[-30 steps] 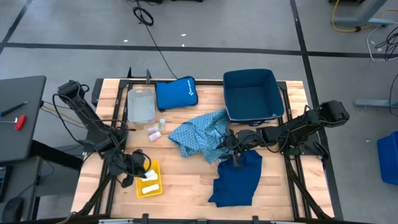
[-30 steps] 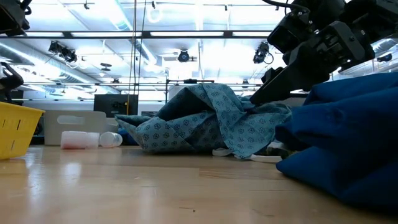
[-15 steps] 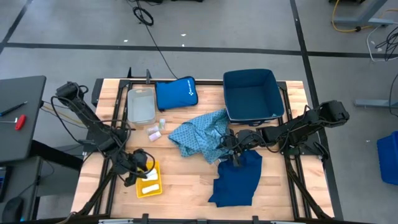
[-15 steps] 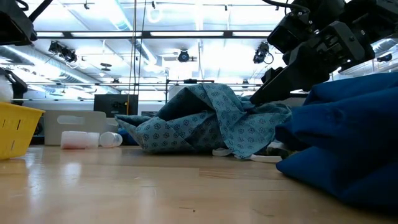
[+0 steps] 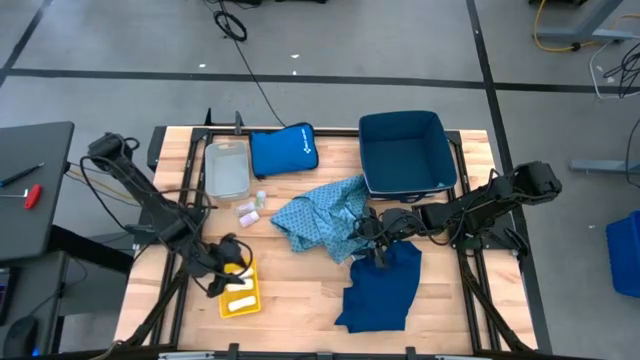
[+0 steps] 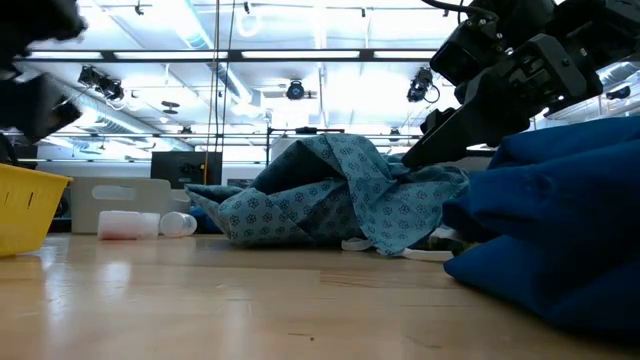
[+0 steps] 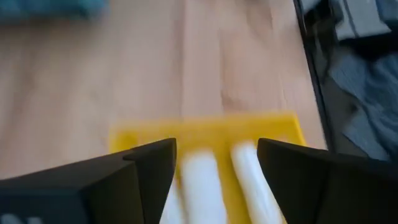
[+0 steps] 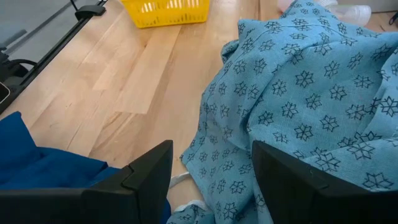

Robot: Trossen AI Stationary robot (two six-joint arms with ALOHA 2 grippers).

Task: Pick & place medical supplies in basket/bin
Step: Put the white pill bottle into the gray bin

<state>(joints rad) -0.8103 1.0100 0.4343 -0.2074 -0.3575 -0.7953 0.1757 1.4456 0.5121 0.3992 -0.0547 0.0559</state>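
Note:
My left gripper (image 5: 228,265) hangs open just above the yellow basket (image 5: 240,290), near the table's front left. Three white rolls (image 7: 202,186) lie in the basket (image 7: 205,134) below its fingers. Clear vials (image 5: 260,198) lie loose on the table. The light-blue patterned garment (image 5: 320,220) lies crumpled at mid-table, and the navy garment (image 5: 385,290) lies in front of it. My right gripper (image 5: 372,238) is open, low over the spot where the two garments meet (image 8: 186,180). My right gripper comes in low from the table's right side, with its fingers (image 6: 420,150) at the near right edge of the light-blue garment (image 6: 330,195). I cannot tell whether they touch the cloth.
A dark blue bin (image 5: 440,150) stands at the back right. A royal-blue pouch (image 5: 283,150) and a clear container (image 5: 227,168) sit at the back left. Bare wood lies between the basket and the navy garment.
My left gripper has shifted a little toward the table's right edge above the yellow basket. A white roll that showed at it in the low view no longer shows there. My right arm has kept still.

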